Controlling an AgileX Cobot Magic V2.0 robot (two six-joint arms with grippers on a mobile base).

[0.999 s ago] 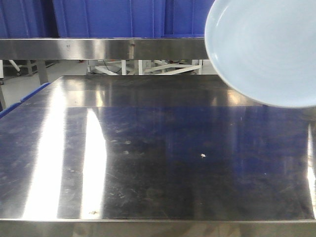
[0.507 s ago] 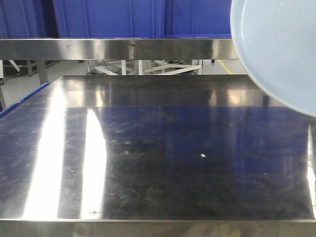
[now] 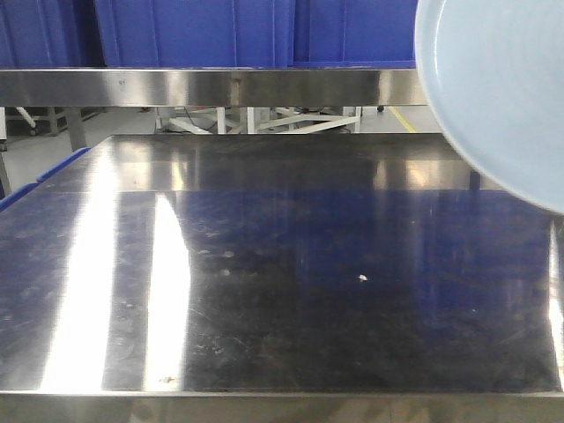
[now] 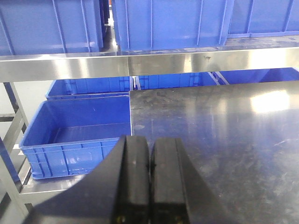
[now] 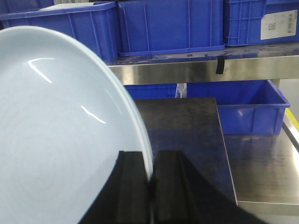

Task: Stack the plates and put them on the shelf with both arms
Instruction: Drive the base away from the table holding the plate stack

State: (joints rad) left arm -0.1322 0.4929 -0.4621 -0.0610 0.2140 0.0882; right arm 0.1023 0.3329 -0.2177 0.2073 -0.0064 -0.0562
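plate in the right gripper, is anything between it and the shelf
Nothing visible stands between the plate and the shelf rail. Blue crates crowd the tier above that rail, though, so room there looks tight.

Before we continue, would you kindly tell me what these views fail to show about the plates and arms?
- Plate: front view's top and right edges cut it off; right wrist view's left edge too.
- Second plate: in no view.
- Right gripper: outside the front view, so how the plate hangs is unclear.
- Left gripper: seen only in its own wrist view.
- Shelf top: front view shows only its rail, crates above.
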